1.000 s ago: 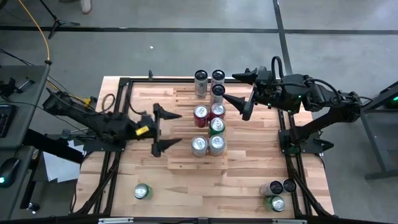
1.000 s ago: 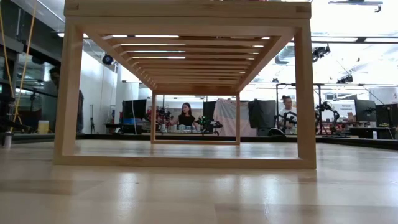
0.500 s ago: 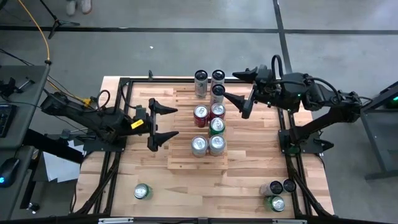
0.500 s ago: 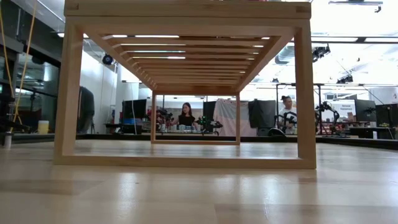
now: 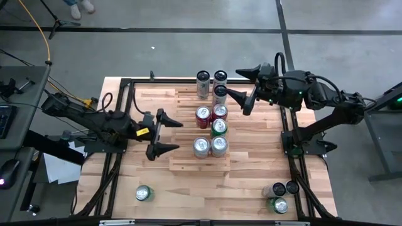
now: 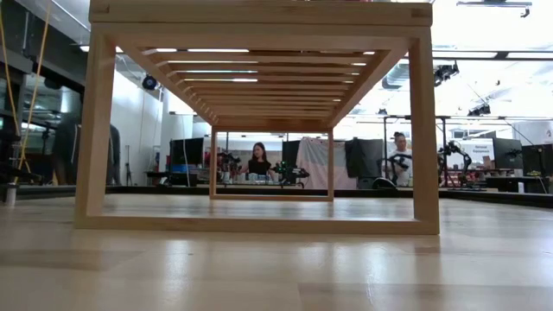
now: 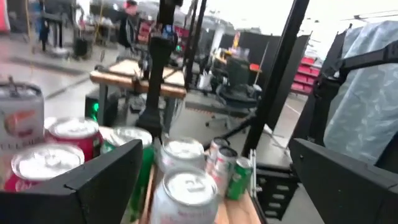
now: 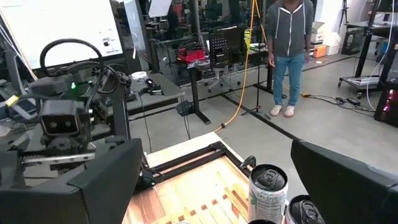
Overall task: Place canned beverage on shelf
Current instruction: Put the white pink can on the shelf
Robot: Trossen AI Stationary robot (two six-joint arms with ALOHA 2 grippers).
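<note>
Shelf (image 5: 188, 129) mid-table, eight cans on it, both grippers empty.
Left gripper (image 5: 164, 134) hovers at the shelf's left edge, fingers spread wide, holding nothing; silver can pair (image 5: 201, 146) sits just ahead of its tips. Right gripper (image 5: 244, 87) is wide open too, empty, beside the white can (image 5: 219, 94) at the shelf's back. A loose green can (image 5: 144, 193) lies well in front of the left gripper, off the shelf.

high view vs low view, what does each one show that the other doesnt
Only the high view shows the cans standing on the shelf, the open left gripper, the open right gripper, and the loose green can. Only the low view shows people seated in the room behind. Both share the shelf and the wood tabletop.
</note>
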